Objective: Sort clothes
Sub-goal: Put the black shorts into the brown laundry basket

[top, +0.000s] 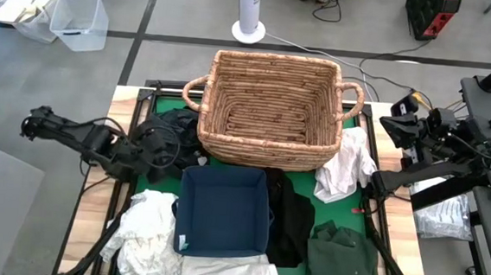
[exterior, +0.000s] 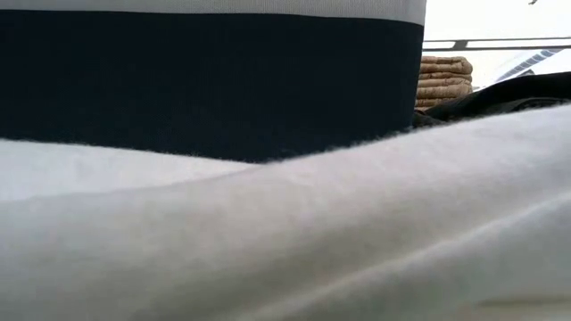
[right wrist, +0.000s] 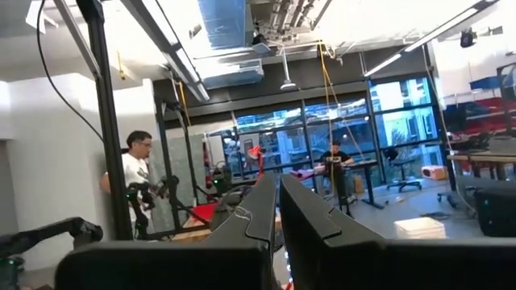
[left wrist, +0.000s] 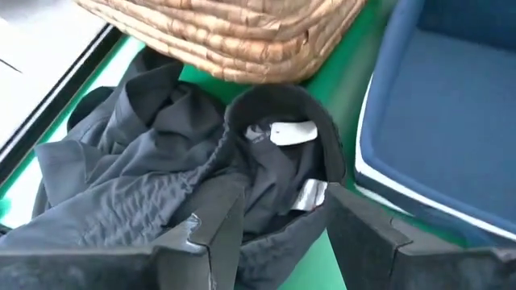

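Taking the wicker basket [top: 269, 109] at the back of the desk [top: 126, 103] as landmark: the left tool [left wrist: 274, 229] sits to its left, well above a black garment [left wrist: 161, 177] that lies just beside the basket's left front corner. Its fingers [left wrist: 214, 234] hover part open above the garment's gathered waistband, where a white label [left wrist: 292, 133] shows; the cloth lies below them, not pinched. In front of the basket and left of centre lies a crumpled white garment [top: 145, 234]. Directly before the basket stands the navy blue fabric bin [top: 223, 210], with a flat white cloth [top: 227, 271] at its near edge. Right of the bin lies another black garment [top: 290, 214], then a dark green one [top: 341, 261]. A further white garment [top: 346, 166] lies against the basket's right front corner. The right tool [right wrist: 278, 205] is lifted off to the basket's right, beyond the desk edge, fingers pressed together and holding nothing.
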`<action>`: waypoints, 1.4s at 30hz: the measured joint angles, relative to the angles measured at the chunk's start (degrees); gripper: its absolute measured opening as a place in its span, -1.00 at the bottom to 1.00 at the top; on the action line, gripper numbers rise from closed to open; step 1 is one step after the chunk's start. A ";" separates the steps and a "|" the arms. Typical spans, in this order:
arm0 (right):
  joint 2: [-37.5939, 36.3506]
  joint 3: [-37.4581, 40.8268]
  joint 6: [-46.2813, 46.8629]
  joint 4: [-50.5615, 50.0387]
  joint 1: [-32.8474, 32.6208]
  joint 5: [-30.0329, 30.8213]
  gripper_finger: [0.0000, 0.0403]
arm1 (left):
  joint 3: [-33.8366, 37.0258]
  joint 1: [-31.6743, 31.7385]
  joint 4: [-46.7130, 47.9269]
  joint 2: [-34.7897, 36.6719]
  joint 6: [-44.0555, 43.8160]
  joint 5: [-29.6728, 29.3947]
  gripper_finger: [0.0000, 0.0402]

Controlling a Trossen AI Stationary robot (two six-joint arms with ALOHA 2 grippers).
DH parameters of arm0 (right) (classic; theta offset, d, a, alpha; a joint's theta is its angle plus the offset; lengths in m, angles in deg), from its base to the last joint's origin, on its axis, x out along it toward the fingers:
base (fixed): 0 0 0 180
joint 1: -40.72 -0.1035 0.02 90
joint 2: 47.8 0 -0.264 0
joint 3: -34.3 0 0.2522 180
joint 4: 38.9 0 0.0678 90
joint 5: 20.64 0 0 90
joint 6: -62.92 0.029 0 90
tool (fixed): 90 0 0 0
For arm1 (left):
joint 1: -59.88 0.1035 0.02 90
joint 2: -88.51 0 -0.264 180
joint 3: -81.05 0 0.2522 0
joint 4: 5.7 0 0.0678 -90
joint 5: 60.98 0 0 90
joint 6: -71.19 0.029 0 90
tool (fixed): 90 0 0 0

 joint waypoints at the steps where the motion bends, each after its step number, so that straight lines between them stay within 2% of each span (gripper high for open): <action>1: 0.03 0.00 0.35 -0.02 0.00 -0.01 -0.94 | 0.06 1.11 0.07 0.02 1.43 0.66 -0.24; 6: 0.24 -0.02 -0.99 -0.02 0.00 -0.02 -0.94 | -0.02 8.27 -1.22 -0.02 10.99 4.59 -0.24; 14: 0.40 -0.02 -2.01 -0.04 0.00 -0.01 -0.94 | 0.07 21.40 -4.44 -0.89 26.71 14.41 -0.24; 22: 0.40 -0.02 -2.14 -0.04 0.00 0.00 -0.94 | 0.07 32.13 -4.85 -5.78 40.60 24.21 -0.24; 32: 0.40 -0.02 -2.15 -0.10 0.00 -0.02 -0.94 | 0.09 37.77 -6.40 -10.27 50.43 26.16 -0.24; 42: 0.40 -0.02 -2.16 -0.15 0.00 -0.02 -0.94 | 6.39 39.58 -7.58 -6.05 50.97 22.06 -0.24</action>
